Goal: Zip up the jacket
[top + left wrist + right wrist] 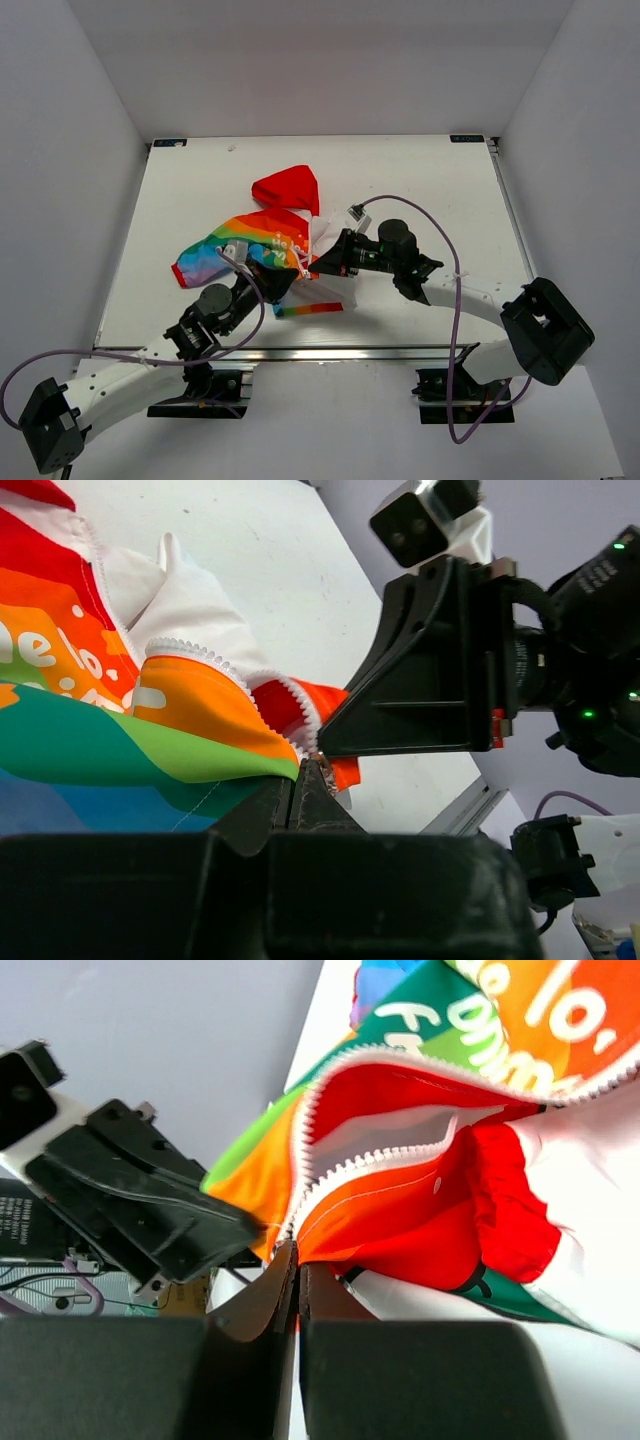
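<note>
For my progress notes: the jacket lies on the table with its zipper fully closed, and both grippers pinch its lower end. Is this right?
No, the zipper is open: the right wrist view shows its two tooth rows spread apart. The rest holds: the jacket lies on the table, and the left gripper and right gripper pinch its lower end.

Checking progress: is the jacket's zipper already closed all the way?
No, the right wrist view shows the jacket's white zipper teeth gaping apart over red lining.

Bright, even overhead light; soft shadows.
</note>
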Robot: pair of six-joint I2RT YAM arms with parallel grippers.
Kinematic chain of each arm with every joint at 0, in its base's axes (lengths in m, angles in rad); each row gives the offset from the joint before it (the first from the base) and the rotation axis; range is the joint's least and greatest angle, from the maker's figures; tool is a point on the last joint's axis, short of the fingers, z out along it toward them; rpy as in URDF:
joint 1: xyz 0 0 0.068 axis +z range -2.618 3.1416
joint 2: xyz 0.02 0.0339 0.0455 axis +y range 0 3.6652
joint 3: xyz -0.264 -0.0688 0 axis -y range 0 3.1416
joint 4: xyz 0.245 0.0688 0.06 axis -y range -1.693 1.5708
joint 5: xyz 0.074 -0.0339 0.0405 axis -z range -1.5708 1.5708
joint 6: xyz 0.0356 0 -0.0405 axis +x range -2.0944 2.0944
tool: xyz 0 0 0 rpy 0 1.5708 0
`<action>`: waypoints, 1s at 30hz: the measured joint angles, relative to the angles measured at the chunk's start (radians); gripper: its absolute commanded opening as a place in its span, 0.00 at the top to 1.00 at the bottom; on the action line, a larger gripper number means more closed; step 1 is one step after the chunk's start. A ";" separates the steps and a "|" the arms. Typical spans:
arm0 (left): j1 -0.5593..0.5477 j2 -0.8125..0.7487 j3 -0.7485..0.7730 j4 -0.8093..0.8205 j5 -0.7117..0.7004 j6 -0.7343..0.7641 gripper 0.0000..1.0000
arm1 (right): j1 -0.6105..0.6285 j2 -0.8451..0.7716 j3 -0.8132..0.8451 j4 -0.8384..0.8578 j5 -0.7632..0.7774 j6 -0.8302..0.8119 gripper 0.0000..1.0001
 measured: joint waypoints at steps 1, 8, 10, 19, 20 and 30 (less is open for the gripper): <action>0.000 -0.010 -0.001 -0.001 0.005 0.003 1.00 | -0.002 -0.001 0.000 -0.013 0.004 -0.002 1.00; 0.000 -0.023 -0.001 -0.034 0.052 0.036 1.00 | -0.005 -0.014 0.000 -0.034 -0.019 -0.014 1.00; 0.000 -0.020 -0.001 -0.047 0.066 0.046 1.00 | -0.009 -0.012 0.000 -0.024 -0.041 -0.015 1.00; 0.000 -0.063 -0.002 -0.074 0.130 0.076 1.00 | -0.011 -0.002 0.008 -0.031 -0.080 -0.040 1.00; 0.001 -0.069 -0.002 -0.077 0.138 0.080 1.00 | -0.011 -0.002 0.012 -0.038 -0.084 -0.045 1.00; 0.003 -0.026 0.016 -0.131 0.178 0.071 0.79 | -0.013 0.011 0.020 -0.067 -0.117 -0.088 1.00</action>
